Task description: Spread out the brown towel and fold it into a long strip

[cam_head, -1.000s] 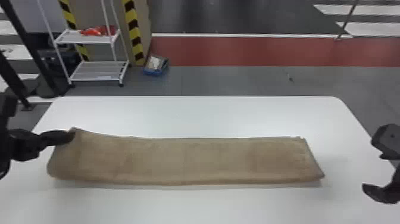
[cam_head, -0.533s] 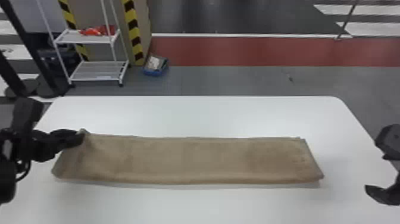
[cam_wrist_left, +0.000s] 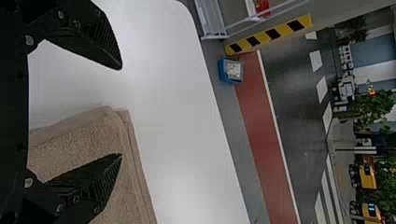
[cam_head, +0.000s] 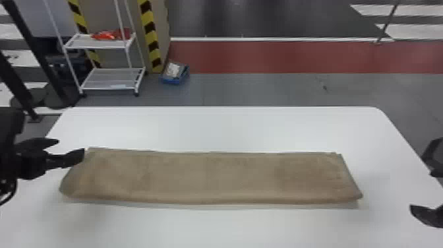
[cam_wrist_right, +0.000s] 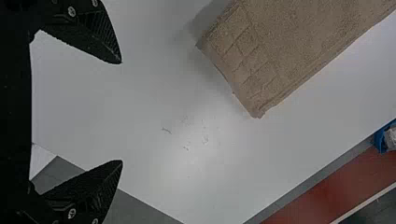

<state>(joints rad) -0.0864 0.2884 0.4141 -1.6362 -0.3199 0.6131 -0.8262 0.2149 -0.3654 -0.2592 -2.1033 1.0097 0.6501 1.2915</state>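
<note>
Near the left edge of the tabletop (cam_head: 230,128), the left gripper (cam_head: 71,147) has just parted from the far-left corner of the brown towel (cam_head: 211,178). In the two preceding stages its jaws were at that corner, which first stood drawn outward and then shifted a little inward; now the corner lies down on the tabletop and the jaws are spread. The change suggests that the left end has been tugged straight and let go, and that the strip asked for is largely formed.

The towel lies as a long, flat, layered band, its length roughly parallel to the far edge of the tabletop. It begins close to the left edge and stops short of the right one. Its near-left corner is rounded, and a lower layer peeps out slightly along the far side, a minor unevenness that may yet merit smoothing or, if a narrower strip is wanted, one further lengthwise fold.

Left jaws: well apart, nothing pinched between them; one finger overlies the towel's end, the other bare tabletop. Whether the former touches the cloth cannot be told. Right gripper (cam_head: 420,191): at the right edge of the tabletop, jaws likewise wide and holding nothing, clear of the towel's right end.
</note>
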